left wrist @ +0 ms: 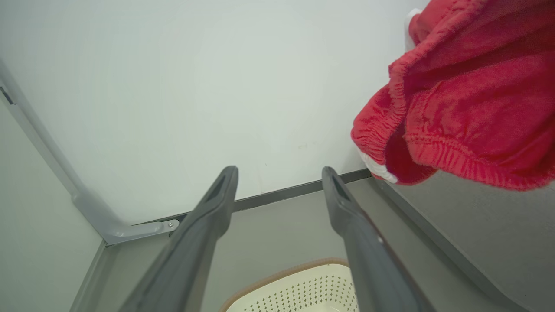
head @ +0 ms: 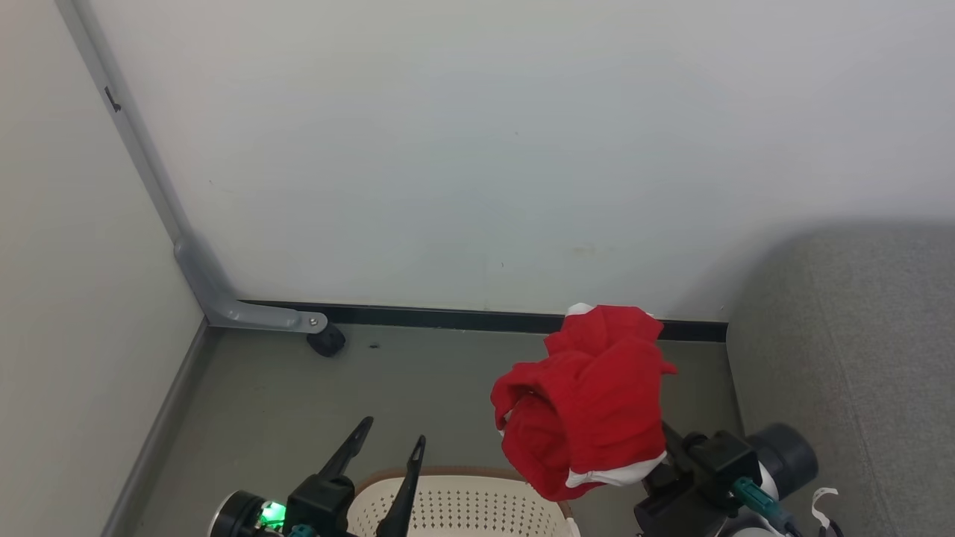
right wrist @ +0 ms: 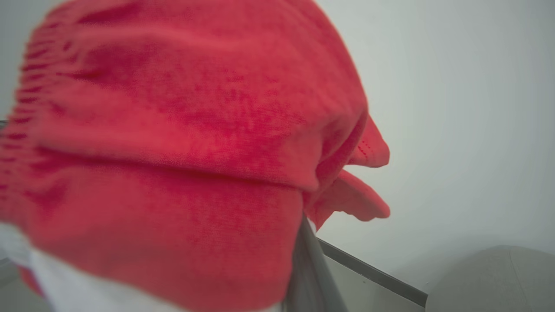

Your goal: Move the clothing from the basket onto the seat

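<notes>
Looking down into a room corner: a pale wall spans the upper frame and a second pale panel closes the left side. A grey metal strut runs down the corner from the upper left and bends along the base, ending beside a small black caster. A dark baseboard runs along the foot of the wall. The floor is smooth and dull grey-green.

The seat, grey woven fabric with a rounded corner, fills the right side, against the wall.

The basket is at bottom centre, on the floor: cream perforated wall, brown rim, only its far end in frame.

The clothing is right of centre, a bunched red bundle with white trim, raised clear of the basket and just left of the seat's edge. It is draped over the right gripper, whose fingers are buried in the fabric; one dark finger shows under the cloth in the right wrist view. Fingers drawn close together, clamping the clothing.

The left gripper is at lower left, above the basket's left end, fingers spread wide, nothing between them.
</notes>
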Tool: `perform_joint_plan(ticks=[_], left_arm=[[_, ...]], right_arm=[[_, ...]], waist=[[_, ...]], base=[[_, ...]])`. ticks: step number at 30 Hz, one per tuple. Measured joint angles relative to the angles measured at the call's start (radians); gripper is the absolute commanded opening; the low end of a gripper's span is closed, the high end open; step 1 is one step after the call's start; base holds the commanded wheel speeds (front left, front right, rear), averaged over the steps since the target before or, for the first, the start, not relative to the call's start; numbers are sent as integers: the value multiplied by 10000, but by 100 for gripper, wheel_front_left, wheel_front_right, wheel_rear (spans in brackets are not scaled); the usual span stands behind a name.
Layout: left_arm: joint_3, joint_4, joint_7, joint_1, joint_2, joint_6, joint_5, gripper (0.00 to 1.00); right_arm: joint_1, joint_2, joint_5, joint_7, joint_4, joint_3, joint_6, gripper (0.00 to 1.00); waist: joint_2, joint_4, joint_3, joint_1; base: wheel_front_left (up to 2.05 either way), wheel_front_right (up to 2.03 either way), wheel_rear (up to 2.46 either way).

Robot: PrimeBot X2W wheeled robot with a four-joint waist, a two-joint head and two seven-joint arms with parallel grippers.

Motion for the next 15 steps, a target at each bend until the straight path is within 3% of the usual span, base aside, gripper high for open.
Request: perform_joint_plan(ticks=[10,15], left_arm=[[1005,593,0,506,-111,915,-174,100],[1233,631,0,1086,-236,1080,-176,100]], right_arm=[[638,-201,144,0,-575,-445,-251,0],[1268,-385,305,0,-984,-905,-537,0]], waist=[[0,-201,-83,0],[0,-385,-175,-1]], base=[[0,0,0],[0,0,0]])
